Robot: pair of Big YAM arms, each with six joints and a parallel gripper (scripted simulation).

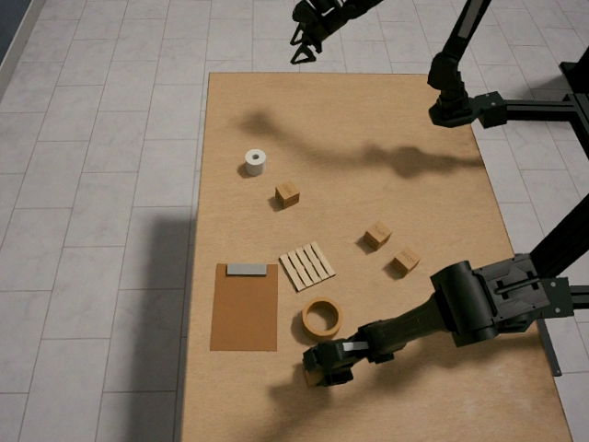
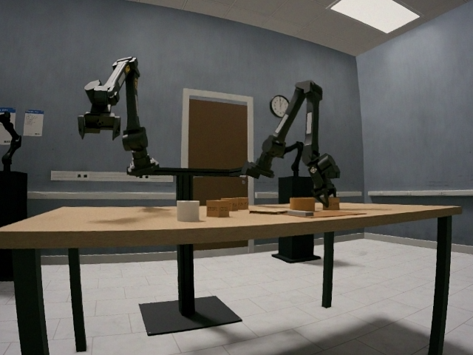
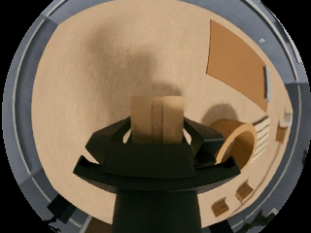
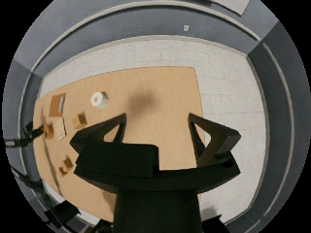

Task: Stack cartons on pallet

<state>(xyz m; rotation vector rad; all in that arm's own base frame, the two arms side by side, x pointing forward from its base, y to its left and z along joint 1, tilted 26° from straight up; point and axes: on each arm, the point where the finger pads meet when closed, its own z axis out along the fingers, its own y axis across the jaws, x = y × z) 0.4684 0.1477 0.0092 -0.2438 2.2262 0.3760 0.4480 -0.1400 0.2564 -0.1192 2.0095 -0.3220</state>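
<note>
My left gripper (image 1: 315,376) (image 3: 156,116) is shut on a brown cube carton (image 2: 333,203) (image 3: 146,114), low at the table; whether it bears on the table I cannot tell. A tape strip and small print show on its face in the left wrist view; no number is readable. A second carton (image 1: 287,194) (image 2: 217,208) (image 4: 79,121) stands beyond the pallet. Two more cartons (image 1: 376,236) (image 1: 405,261) stand close together, apart, nearer the arm bases. The slatted wooden pallet (image 1: 289,273) (image 3: 260,140) bears nothing. My right gripper (image 1: 292,52) (image 2: 98,136) (image 4: 156,116) is open and empty, high up.
An orange-brown ring (image 1: 321,301) (image 2: 301,203) stands between the pallet and my left gripper, very near the gripper. A brown clipboard (image 1: 244,314) (image 3: 235,63) lies beside the pallet and ring. A white roll (image 1: 255,165) (image 2: 188,211) (image 4: 99,100) stands near the second carton.
</note>
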